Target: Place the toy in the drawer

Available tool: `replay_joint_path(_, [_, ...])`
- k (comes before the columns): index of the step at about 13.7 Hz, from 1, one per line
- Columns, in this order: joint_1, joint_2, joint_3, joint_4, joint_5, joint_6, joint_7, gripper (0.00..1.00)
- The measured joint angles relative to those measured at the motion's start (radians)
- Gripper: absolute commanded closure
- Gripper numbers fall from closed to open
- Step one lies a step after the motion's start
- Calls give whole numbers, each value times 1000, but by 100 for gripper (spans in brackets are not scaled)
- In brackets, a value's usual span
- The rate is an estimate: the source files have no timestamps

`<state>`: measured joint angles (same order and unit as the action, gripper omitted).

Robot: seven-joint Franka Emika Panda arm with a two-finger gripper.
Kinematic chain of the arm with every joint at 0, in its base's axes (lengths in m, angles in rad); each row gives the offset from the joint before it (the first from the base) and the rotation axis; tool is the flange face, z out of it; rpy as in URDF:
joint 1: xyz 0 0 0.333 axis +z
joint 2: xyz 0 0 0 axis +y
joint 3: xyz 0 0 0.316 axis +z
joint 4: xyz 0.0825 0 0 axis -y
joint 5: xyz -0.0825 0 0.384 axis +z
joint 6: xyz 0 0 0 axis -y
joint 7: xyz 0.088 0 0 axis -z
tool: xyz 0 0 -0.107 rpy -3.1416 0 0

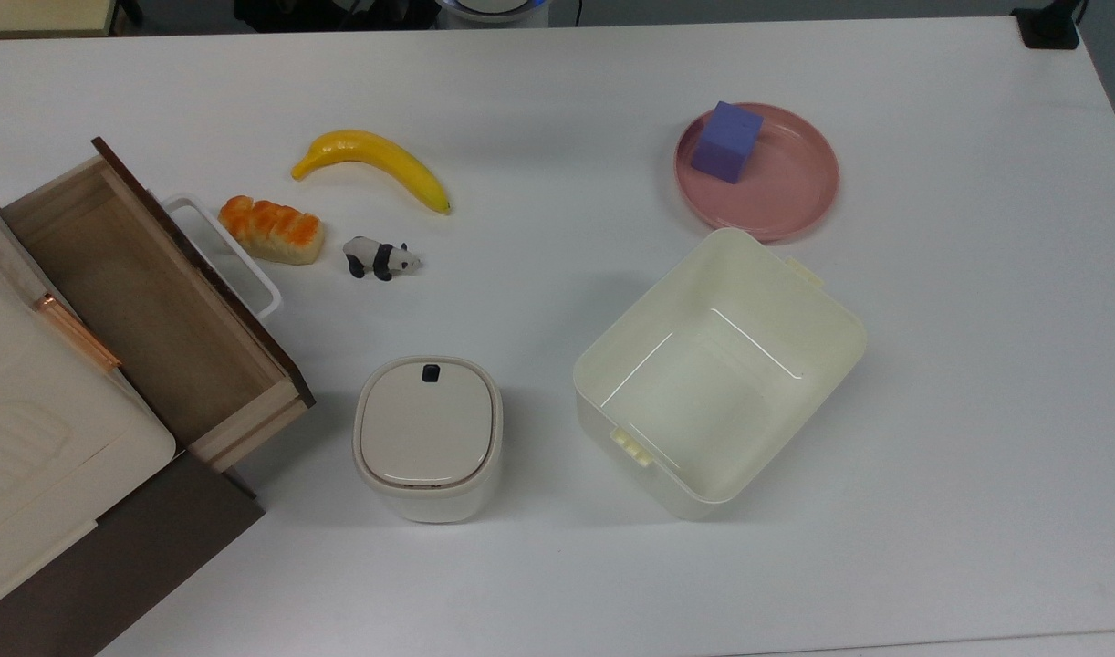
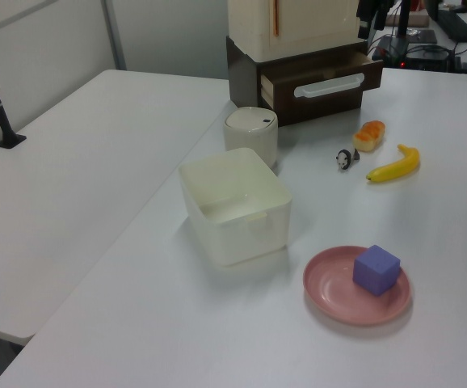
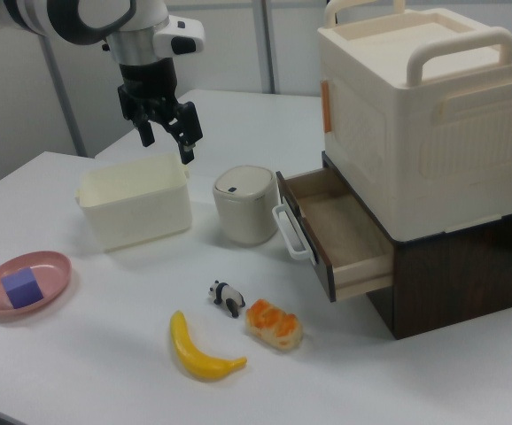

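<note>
1 toy, 1 drawer, pulled out; 1 banana.

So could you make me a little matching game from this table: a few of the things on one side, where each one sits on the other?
Things:
1. panda figurine
2. purple cube
3. drawer
4. cream bin

Places or states:
A. on the pink plate
B. pulled open, nothing in it
C. on the table beside the toy bread loaf
D. open-topped, next to the lidded white container

Pairs: 1-C, 2-A, 3-B, 4-D
</note>
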<state>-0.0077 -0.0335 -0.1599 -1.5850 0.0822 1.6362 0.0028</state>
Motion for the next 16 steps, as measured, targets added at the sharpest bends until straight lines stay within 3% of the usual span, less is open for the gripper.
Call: replay_joint_path(16, [0,-2,1,12,-2,0,1,0])
